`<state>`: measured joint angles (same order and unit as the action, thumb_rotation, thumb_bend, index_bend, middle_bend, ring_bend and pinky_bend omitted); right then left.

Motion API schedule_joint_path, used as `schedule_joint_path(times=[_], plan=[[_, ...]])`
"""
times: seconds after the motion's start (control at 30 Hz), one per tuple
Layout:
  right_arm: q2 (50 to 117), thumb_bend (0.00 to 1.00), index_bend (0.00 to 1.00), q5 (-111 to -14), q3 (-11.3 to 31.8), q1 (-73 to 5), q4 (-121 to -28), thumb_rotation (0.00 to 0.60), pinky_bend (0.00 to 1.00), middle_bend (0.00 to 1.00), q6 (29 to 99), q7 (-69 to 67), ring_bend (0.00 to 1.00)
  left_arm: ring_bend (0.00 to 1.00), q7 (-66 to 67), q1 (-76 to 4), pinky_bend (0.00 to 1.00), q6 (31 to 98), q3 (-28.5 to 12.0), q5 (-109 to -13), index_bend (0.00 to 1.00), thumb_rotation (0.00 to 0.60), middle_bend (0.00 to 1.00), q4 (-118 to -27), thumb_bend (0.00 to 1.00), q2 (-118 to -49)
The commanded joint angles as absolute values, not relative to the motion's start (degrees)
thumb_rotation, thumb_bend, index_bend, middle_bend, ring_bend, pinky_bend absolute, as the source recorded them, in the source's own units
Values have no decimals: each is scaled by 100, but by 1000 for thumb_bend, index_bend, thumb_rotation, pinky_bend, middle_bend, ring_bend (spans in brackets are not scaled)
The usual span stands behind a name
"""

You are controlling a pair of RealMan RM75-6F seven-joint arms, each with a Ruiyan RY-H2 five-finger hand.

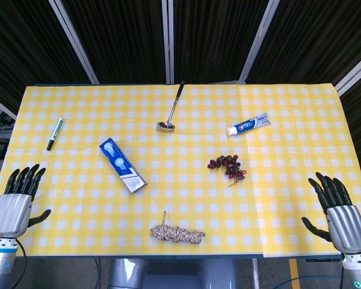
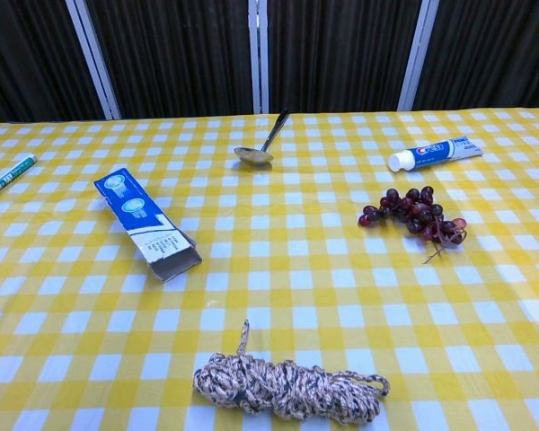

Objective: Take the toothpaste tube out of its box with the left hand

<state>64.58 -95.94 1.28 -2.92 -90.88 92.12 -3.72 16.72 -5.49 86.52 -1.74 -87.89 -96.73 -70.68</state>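
Surface: a table under a yellow-and-white checked cloth (image 1: 289, 205).
Box: the blue-and-white cardboard toothpaste box (image 1: 122, 165) lies flat in the left half of the table, long axis running diagonally from far-left to near-right; its open end points toward the near edge (the chest view shows the mouth dark and apparently empty).
Tube: the white toothpaste tube with blue lettering (image 1: 248, 126) lies on the cloth in the far-right part of the table, well apart from the box, cap toward the left.
Left hand: the grey-and-black left hand (image 1: 17, 201) hovers at the near-left corner, fingers spread and holding nothing.
Right hand: the right hand (image 1: 337, 212) sits at the near-right corner, fingers likewise apart and empty.
Key relation: the box lies to the right of and beyond the left hand's fingers, and is the nearer hand's reach; the tube is closer to the right hand.
Judgement: the tube already looks to be out of its box.
Others: a green-and-white marker (image 1: 54, 133), metal ladle (image 1: 171, 109), bunch of dark grapes (image 1: 228, 165), coiled rope (image 1: 176, 233).
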Motion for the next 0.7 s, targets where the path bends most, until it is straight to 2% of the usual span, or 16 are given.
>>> schedule_joint_path(times=[0.03, 0.7], plan=[[6454, 118, 27, -9593, 126, -290, -9086, 600, 0, 0, 9213, -383, 0, 0, 1680, -547, 0, 8655, -169, -8796, 0, 600, 0, -9679, 0, -7066], [6436, 117, 24, -9529, 151, -299, -9094, 600, 0, 0, 9186, -459, 0, 0, 1605, -617, 0, 8732, -239, -8960, 0, 600, 0, -9648, 0, -7092]])
